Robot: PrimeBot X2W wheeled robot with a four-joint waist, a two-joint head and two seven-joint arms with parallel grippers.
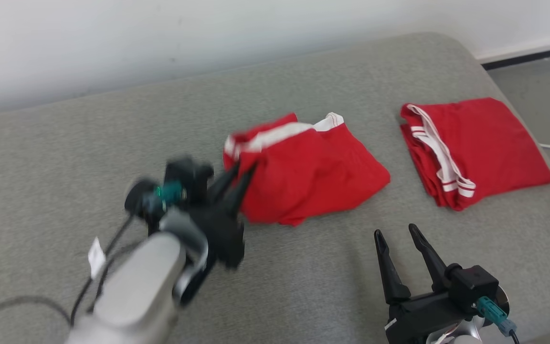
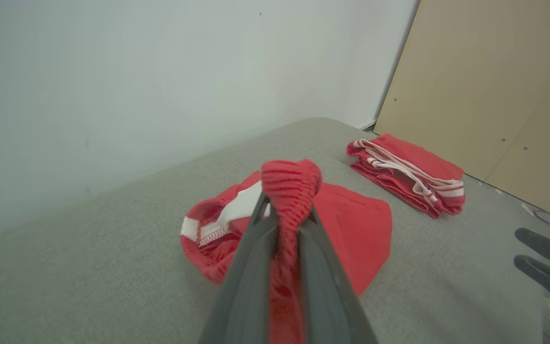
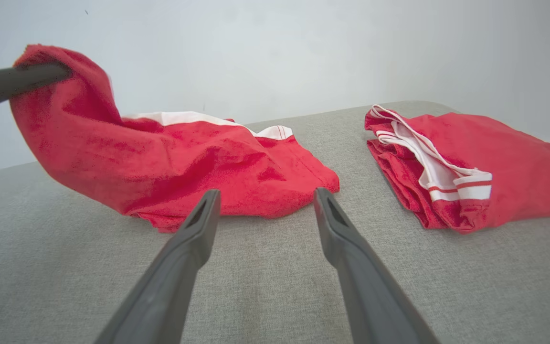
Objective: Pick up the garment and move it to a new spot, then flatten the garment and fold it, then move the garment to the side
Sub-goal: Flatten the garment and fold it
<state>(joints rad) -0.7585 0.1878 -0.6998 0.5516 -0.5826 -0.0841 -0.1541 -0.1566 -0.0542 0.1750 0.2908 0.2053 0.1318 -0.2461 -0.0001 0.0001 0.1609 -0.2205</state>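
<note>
Two red garments lie on the wide grey cushion (image 1: pixel 65 157). The loose garment (image 1: pixel 313 177), mine to move, sits mid-cushion in a rumpled heap. The folded garment (image 1: pixel 480 148) rests well apart on my right. The loose one looks soft, light and limp, so I judge it will sag and trail rather than lift as one piece. My left gripper (image 1: pixel 244 169) is clamped on a bunched red edge at its left end, raised off the cushion. My right gripper (image 1: pixel 395 231) hangs near, jaws apart and empty. A second hold on the white-trimmed band should spread it.
</note>
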